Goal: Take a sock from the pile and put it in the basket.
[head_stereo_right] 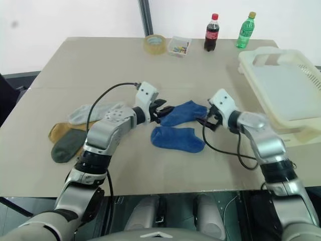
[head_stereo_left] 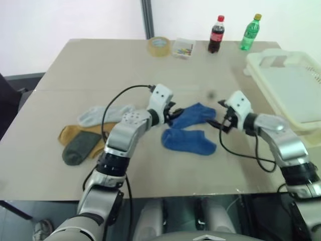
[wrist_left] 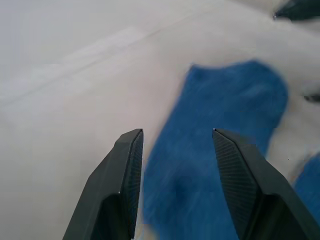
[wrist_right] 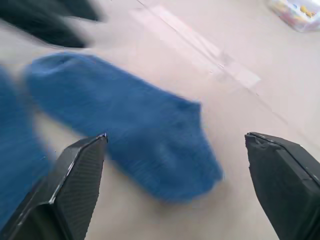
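**A:** Left gripper (head_stereo_left: pixel 174 113) is open, nothing in it. Wrist view shows both fingers (wrist_left: pixel 118 185) spread over one end of the upper blue sock (head_stereo_left: pixel 194 115). Right gripper (head_stereo_left: pixel 219 119) is at that sock's other end, jaws wide apart and empty too. So the two sit facing each other across one sock.

**B:** Which way's it lying?

**A:** Long axis runs roughly across the table (head_stereo_left: pixel 75 65), left gripper to right gripper, tilted a bit so the right end sits farther from the robot. Second blue sock (head_stereo_left: pixel 189 140) is just on the near side of it, also lying crosswise, close to touching it. Rest of the pile is off to the robot's left: grey sock (head_stereo_left: pixel 100 115), mustard sock (head_stereo_left: pixel 67 133), dark green sock (head_stereo_left: pixel 80 147), all overlapping.

**B:** Basket?

**A:** Basket (head_stereo_left: pixel 288 83) is at the right edge of the table, well apart from the socks, looks empty.

**B:** Any labels?

**A:** Cola bottle (head_stereo_left: pixel 216 35) has a red label and the green bottle (head_stereo_left: pixel 250 33) has one too, can't read either. Tape roll (head_stereo_left: pixel 159 46) and a clear box (head_stereo_left: pixel 183 47) beside them at the far edge.
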